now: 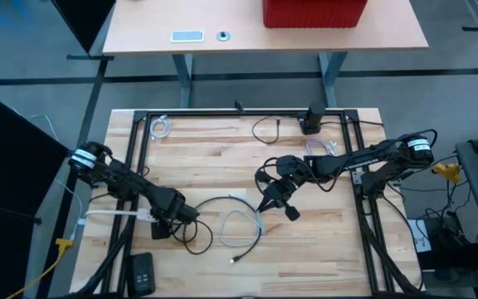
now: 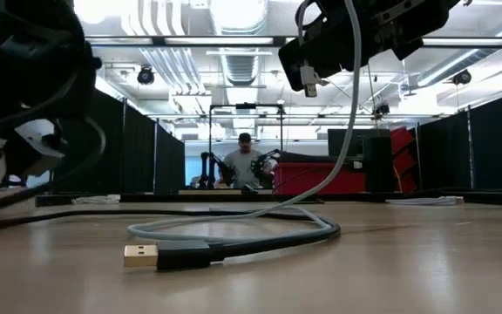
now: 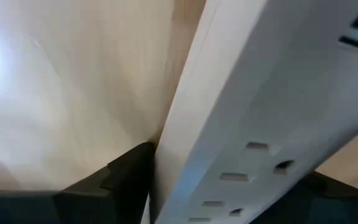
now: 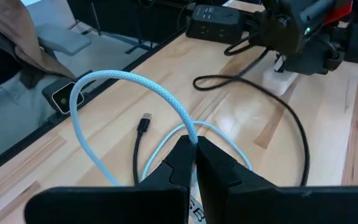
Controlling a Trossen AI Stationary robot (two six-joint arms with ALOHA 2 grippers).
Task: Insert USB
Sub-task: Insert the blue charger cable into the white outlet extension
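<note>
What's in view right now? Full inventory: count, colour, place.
White power strip: 1, white, near-left of the table, between the left gripper's fingers.
Light blue cable: 1, pale blue braided, looped at table centre, pinched by the right gripper.
Black cable: 1, black, looped from the left gripper toward centre; a USB plug lies on the wood.
Coiled cables: 2, pale, far-left and far-right of the table.
Black box: 1, black, near-left edge.
Red bin: 1, red, on the desk beyond.
Person: 1, seated far behind the table.
Left gripper: around the power strip.
Right gripper: shut on the light blue cable, raised above centre.
</note>
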